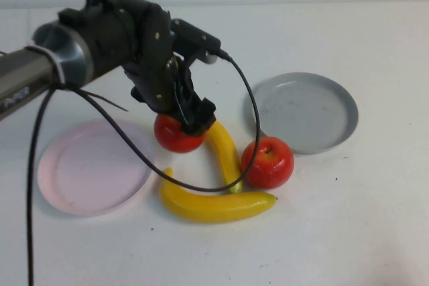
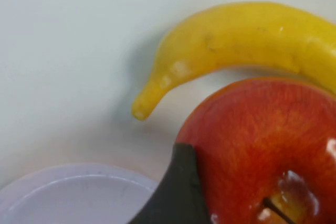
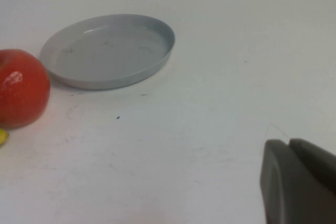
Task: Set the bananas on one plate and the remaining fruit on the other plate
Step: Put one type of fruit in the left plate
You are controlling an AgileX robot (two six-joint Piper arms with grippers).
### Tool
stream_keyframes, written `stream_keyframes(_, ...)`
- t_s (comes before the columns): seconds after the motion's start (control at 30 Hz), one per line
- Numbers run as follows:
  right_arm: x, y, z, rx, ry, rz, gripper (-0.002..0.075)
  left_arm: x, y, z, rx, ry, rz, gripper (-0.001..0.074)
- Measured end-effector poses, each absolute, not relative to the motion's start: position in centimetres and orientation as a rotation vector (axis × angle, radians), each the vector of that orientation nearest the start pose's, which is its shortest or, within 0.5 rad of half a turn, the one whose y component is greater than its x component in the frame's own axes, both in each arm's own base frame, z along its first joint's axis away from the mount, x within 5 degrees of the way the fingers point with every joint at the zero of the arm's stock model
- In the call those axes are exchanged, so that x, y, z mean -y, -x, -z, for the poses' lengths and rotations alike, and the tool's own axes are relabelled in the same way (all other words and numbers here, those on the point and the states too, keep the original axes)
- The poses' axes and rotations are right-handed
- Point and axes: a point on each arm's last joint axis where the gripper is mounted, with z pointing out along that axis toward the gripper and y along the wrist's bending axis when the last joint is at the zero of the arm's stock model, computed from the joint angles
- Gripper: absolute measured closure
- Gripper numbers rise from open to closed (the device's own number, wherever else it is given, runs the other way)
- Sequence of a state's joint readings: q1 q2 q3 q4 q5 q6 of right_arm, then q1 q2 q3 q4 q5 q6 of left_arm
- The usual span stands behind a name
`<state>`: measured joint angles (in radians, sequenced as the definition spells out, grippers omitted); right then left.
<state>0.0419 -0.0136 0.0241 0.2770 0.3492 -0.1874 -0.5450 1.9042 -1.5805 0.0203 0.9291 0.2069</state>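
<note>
My left gripper (image 1: 190, 117) is down over a red apple (image 1: 175, 134), shut on it; in the left wrist view one dark finger (image 2: 176, 192) presses the apple's (image 2: 262, 145) side. A second red apple (image 1: 268, 162) sits on the table further right. One banana (image 1: 224, 152) lies between the two apples, the other banana (image 1: 214, 205) lies in front of them and shows in the left wrist view (image 2: 236, 45). The pale pink plate (image 1: 90, 165) is at the left, the grey plate (image 1: 305, 112) at the right; both are empty. My right gripper (image 3: 289, 142) is shut, low over bare table, out of the high view.
The left arm's black cable (image 1: 248, 118) loops down over the bananas. The right wrist view shows the grey plate (image 3: 107, 48) and the second apple (image 3: 21, 87) ahead of the right gripper, with white table between.
</note>
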Motion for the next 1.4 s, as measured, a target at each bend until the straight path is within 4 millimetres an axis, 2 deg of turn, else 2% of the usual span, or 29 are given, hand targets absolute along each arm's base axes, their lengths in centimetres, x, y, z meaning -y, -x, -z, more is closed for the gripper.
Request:
stream_keyframes(0.1,-1.1,-5.3,-17.6,-1.833,0.037,-0.167,0.0744,20.0,-34.5,-29.0,-2.507,-0.958,0.082,0.0148)
stream_keyframes(0.2,-1.1,-5.3,-17.6,-1.833,0.037,-0.167,0.0744,17.5,-34.2,-30.3,-2.564,-0.807,0.088,0.0148)
stream_keyframes(0.27,-1.1,-5.3,-17.6,-1.833,0.037,-0.167,0.0744,15.3,-34.5,-29.5,-2.654,-0.705,0.059,0.0148)
stream_keyframes(0.4,-1.1,-5.3,-17.6,-1.833,0.037,-0.167,0.0744,11.4,-34.5,-26.5,-2.809,-0.599,-0.062,0.0148)
stream_keyframes(0.47,-1.1,-5.3,-17.6,-1.833,0.037,-0.167,0.0744,10.1,-34.3,-25.2,-2.849,-0.583,-0.125,0.0148)
stream_keyframes(0.57,-1.1,-5.3,-17.6,-1.833,0.037,-0.167,0.0744,9.4,-34.0,-24.2,-2.863,-0.6,-0.164,0.0148)
stream_keyframes(0.67,-1.1,-5.3,-17.6,-1.833,0.037,-0.167,0.0744,9.4,-34.0,-23.9,-2.85,-0.647,-0.17,0.0135)
stream_keyframes(0.77,-1.1,-5.3,-17.6,-1.833,0.037,-0.167,0.0744,9.4,-34.2,-24.0,-2.818,-0.67,-0.172,0.0078)
stream_keyframes(0.83,-1.1,-5.3,-17.6,-1.833,0.037,-0.167,0.0744,9.4,-34.3,-24.0,-2.811,-0.67,-0.171,0.0067)
stream_keyframes(1.13,-1.1,-5.3,-17.6,-1.833,0.037,-0.167,0.0744,9.4,-33.8,-25.5,-2.791,-0.519,-0.168,0.0066)
stream_keyframes(1.23,-1.1,-5.3,-17.6,-1.833,0.037,-0.167,0.0744,10.8,-32.9,-26.8,-2.747,-0.521,-0.149,0.0066)
stream_keyframes(1.33,-1.1,-5.3,-17.6,-1.833,0.037,-0.167,0.0744,13.5,-31.8,-28.9,-2.668,-0.601,-0.091,0.0066)
stream_keyframes(1.4,-1.1,-5.3,-17.6,-1.833,0.037,-0.167,0.0744,16.0,-31.0,-30.1,-2.612,-0.709,-0.017,0.0066)
